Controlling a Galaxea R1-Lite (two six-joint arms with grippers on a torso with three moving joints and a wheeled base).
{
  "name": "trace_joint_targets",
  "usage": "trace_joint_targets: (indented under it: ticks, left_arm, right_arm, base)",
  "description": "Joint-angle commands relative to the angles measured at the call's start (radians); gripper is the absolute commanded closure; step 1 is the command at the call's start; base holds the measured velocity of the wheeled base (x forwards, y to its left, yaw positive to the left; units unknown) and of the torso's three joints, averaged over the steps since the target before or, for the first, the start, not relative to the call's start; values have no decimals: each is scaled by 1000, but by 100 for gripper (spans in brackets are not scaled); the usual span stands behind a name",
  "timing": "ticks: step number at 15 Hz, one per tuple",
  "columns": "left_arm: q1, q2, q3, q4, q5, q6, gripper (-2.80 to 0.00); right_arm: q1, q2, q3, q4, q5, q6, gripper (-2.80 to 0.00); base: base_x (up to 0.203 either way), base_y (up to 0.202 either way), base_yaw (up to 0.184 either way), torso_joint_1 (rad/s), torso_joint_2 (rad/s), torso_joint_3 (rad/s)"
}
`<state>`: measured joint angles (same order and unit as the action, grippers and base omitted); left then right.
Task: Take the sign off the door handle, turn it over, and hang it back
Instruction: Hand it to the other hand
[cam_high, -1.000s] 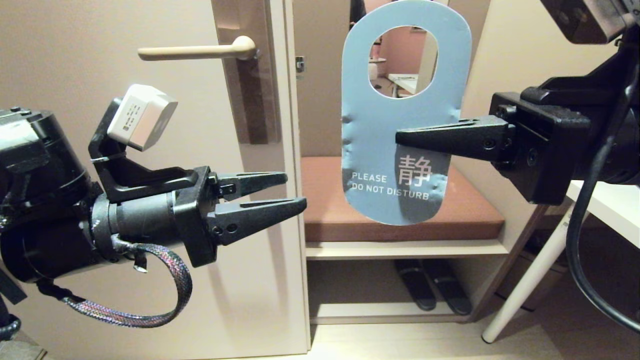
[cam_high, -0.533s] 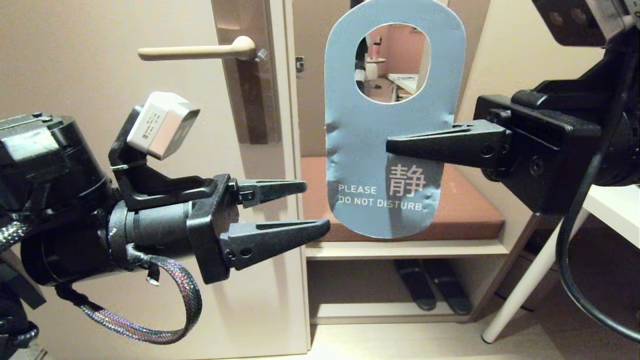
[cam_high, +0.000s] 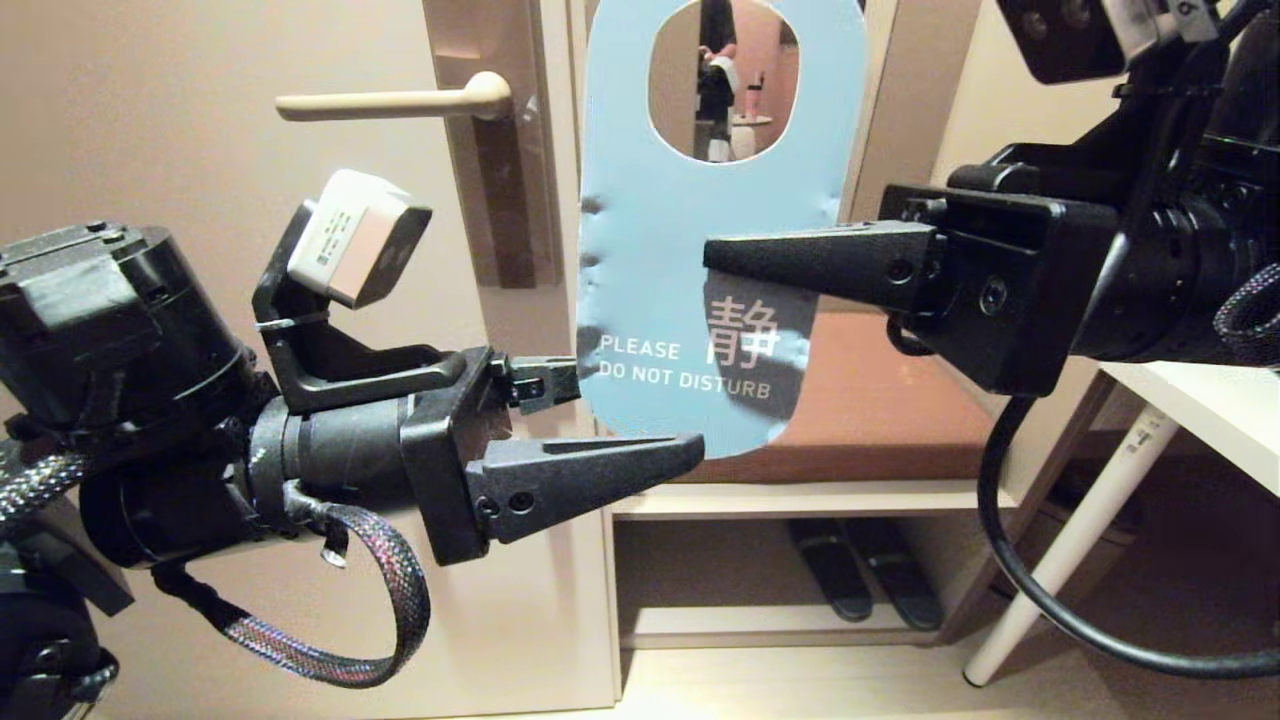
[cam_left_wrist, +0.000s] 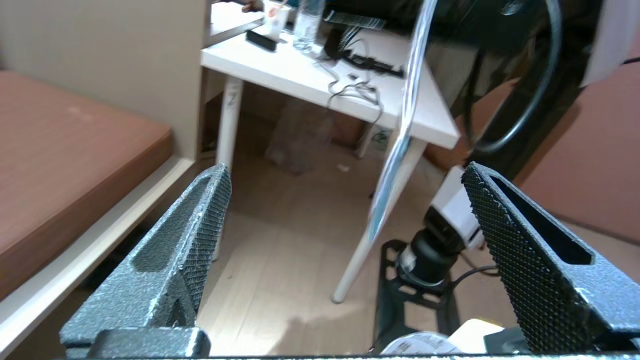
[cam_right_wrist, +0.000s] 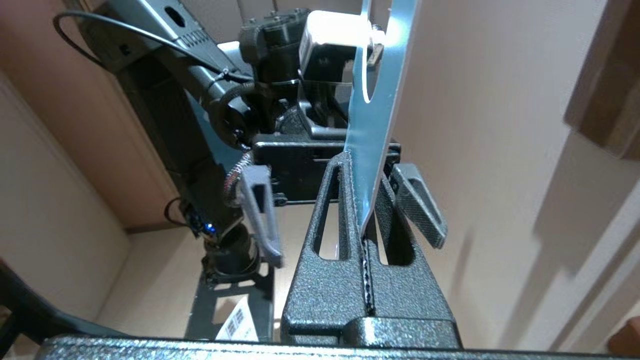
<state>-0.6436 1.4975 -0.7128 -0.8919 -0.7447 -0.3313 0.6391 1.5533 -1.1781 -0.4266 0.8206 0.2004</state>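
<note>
Sign (cam_high: 690, 230) first: I see a thin, flat card with rounded ends and an oval hole near its top, its blue face reading "PLEASE DO NOT DISTURB" toward my head camera, the surface dimpled along one edge. It is held clear of the door handle (cam_high: 395, 100), which sits bare above my left gripper (cam_high: 640, 420), a slim cream lever with a rounded knuckle on a tall brownish plate (cam_high: 500, 170).

My right gripper (cam_high: 715, 262) has its ribbed black fingers pressed together on the card's middle, reaching in from the side; in the right wrist view the card (cam_right_wrist: 375, 125) stands edge-on, a narrow shiny strip rising out of the pinched fingertips.

My left gripper has its wedge-shaped, cross-hatched fingers spread wide, one on each side of the card's lower rounded end, not yet gripping it. In the left wrist view the card (cam_left_wrist: 400, 135) is a thin slanted edge between the fingers (cam_left_wrist: 185, 250).

Beyond the grippers lie a brown cushioned bench (cam_high: 870, 410) and a white table (cam_high: 1200, 410).
</note>
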Motion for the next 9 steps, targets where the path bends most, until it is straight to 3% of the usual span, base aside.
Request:
trace_joint_targets:
  ticks: [1, 9]
  left_arm:
    - [-15, 11, -2, -9, -4, -6, -280]
    - [-60, 4, 3, -9, -10, -6, -280]
  right_arm:
    - [8, 10, 5, -4, 5, 2, 0]
    - [67, 7, 29, -4, 15, 3, 0]
  base:
    - [0, 0, 0, 0, 0, 0]
    - [0, 0, 0, 0, 0, 0]
